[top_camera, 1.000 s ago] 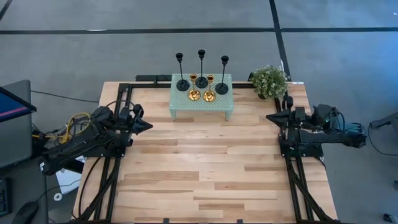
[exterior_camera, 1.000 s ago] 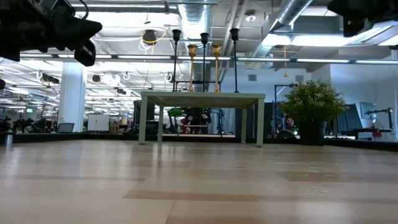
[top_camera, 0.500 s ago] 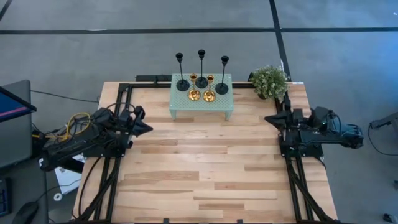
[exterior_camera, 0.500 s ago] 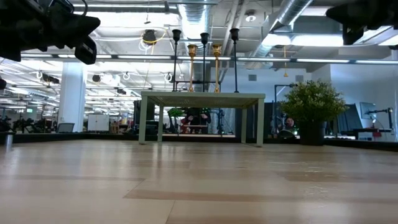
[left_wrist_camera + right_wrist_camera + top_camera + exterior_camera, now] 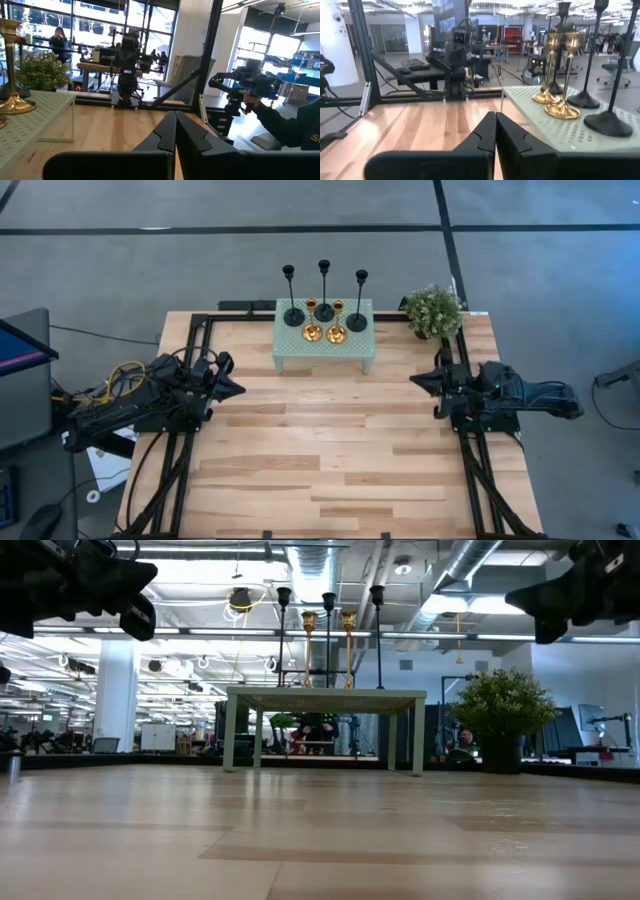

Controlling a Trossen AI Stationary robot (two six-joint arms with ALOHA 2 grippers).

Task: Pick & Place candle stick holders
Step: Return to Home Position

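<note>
Three tall black candle stick holders [image 5: 324, 288] and two short gold ones [image 5: 324, 326] stand upright on their round bases on a small mint-green side table [image 5: 324, 345] at the far middle of the wooden table. In the right wrist view the gold pair [image 5: 560, 75] and black stems [image 5: 605, 70] show close. My left gripper [image 5: 240, 387] is shut at the left side, holding nothing. My right gripper [image 5: 414, 380] is shut at the right side, holding nothing. Both tips point toward the table's middle.
A small green bushy plant [image 5: 432, 310] in a dark pot stands at the far right corner, just beyond my right arm. Black frame rails [image 5: 470, 470] run along both sides. The wooden tabletop [image 5: 320, 450] lies bare between the arms. A person [image 5: 280, 115] shows beyond the table.
My right gripper has sunk and moved toward the table's middle, staying shut. My left arm has swung slightly toward the near edge. The candle stick holders have not moved.
</note>
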